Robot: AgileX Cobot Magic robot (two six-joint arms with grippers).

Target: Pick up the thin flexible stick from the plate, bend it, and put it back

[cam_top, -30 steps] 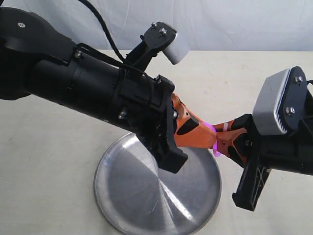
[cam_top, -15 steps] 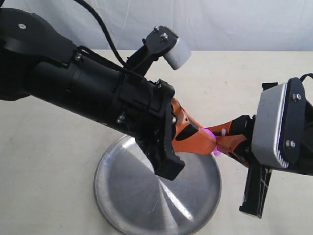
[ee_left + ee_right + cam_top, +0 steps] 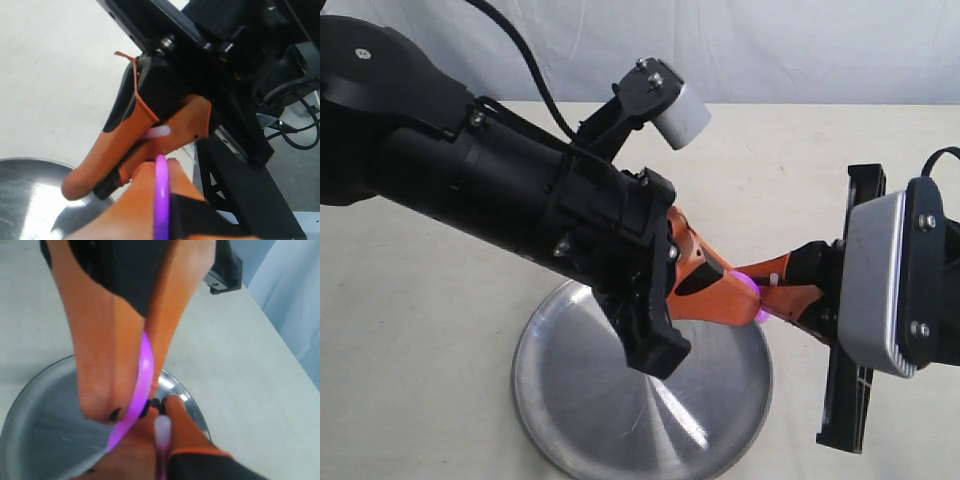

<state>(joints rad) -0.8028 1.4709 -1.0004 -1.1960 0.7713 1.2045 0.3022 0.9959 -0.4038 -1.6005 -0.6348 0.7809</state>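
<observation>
Both grippers meet fingertip to fingertip above the right rear rim of the silver plate (image 3: 590,410). The pink-magenta stick (image 3: 757,302) is bent into a tight curve between them. My left gripper (image 3: 742,296) is shut on one part of it; in the left wrist view the stick (image 3: 161,200) runs between the orange fingers. My right gripper (image 3: 772,290) is shut on the other end. In the right wrist view the whitish tip (image 3: 162,432) lies between its fingers and the purple arc (image 3: 140,385) curves up into the left gripper's fingers (image 3: 115,350). Most of the stick is hidden.
The plate (image 3: 40,440) rests on a pale tabletop (image 3: 420,300) with a white backdrop behind. The bulky left arm (image 3: 490,190) hangs over the plate's rear left. The right arm's wrist housing (image 3: 885,280) stands at the plate's right.
The right wrist has rolled, turning its grey camera housing and black plate more upright. The left gripper has barely moved. The stick's curve between the fingertips has tightened.
</observation>
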